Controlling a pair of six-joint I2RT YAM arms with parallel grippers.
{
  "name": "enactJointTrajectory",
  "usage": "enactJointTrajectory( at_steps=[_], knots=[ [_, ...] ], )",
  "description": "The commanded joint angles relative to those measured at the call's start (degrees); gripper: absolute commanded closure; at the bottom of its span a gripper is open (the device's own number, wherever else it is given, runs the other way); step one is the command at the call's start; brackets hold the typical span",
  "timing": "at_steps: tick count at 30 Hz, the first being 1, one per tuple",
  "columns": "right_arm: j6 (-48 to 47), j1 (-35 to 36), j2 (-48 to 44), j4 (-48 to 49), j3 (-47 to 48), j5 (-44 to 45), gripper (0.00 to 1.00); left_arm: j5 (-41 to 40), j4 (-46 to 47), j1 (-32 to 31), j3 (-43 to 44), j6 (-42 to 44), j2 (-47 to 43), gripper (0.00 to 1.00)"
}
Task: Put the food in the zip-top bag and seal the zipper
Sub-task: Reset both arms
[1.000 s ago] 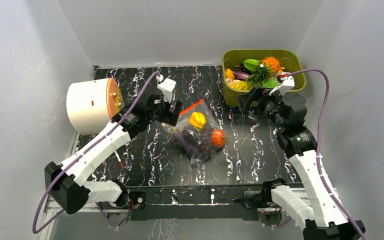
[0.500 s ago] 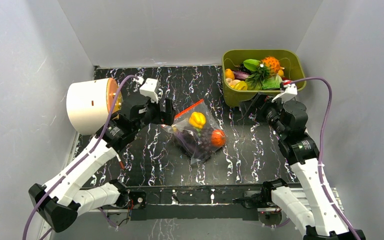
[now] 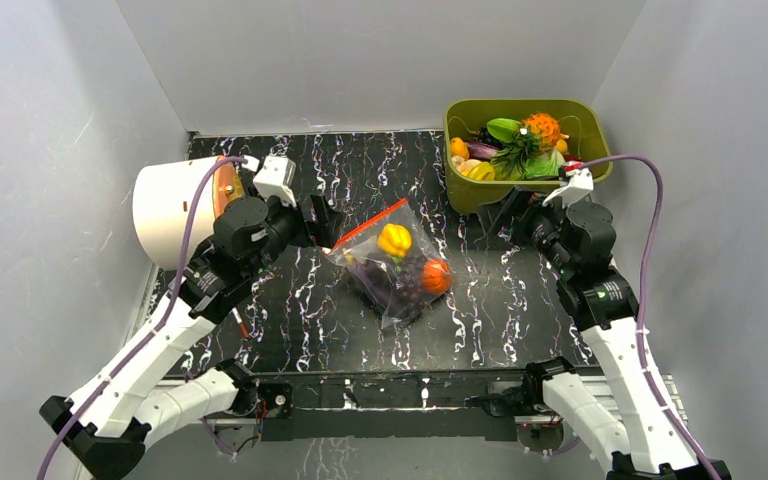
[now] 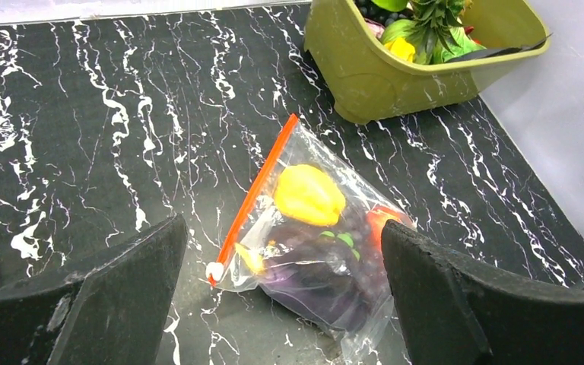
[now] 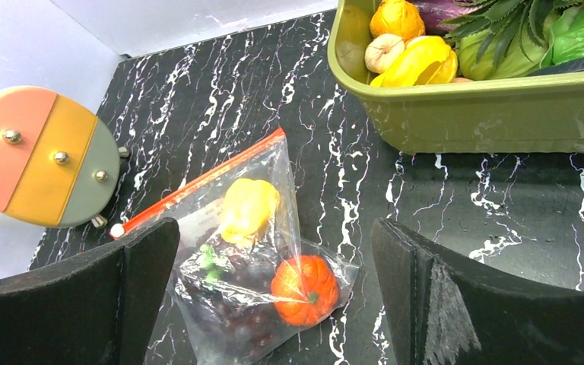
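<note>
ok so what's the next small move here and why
Probably withdraw the left gripper and right gripper toward the near edge. Both are open and clear of the zip-top bag, which lies on the table with the yellow pepper, grapes and orange-red piece inside. Its zipper looks straight and shut end to end, so nothing seems left to do.

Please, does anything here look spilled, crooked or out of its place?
Nothing stands out. The bag lies on the table with the pepper, grapes and orange piece inside, none spilled. Its orange strip runs straight, and the green bin stands upright.
</note>
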Motion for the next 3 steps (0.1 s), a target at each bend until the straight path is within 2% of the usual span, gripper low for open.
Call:
enactJointTrajectory(
  at_steps=[1,3],
  knots=[
    [-0.2,-0.1,-1.3,0.5,2.4,-0.1,0.02,-2.8,0.9,0.3,-0.6,-0.6,-1.2,0.02],
    [-0.2,-0.1,-1.6,0.5,2.1,-0.1,0.02,-2.4,1.2,0.3,-1.0,0.2,-1.5,0.02]
  ],
)
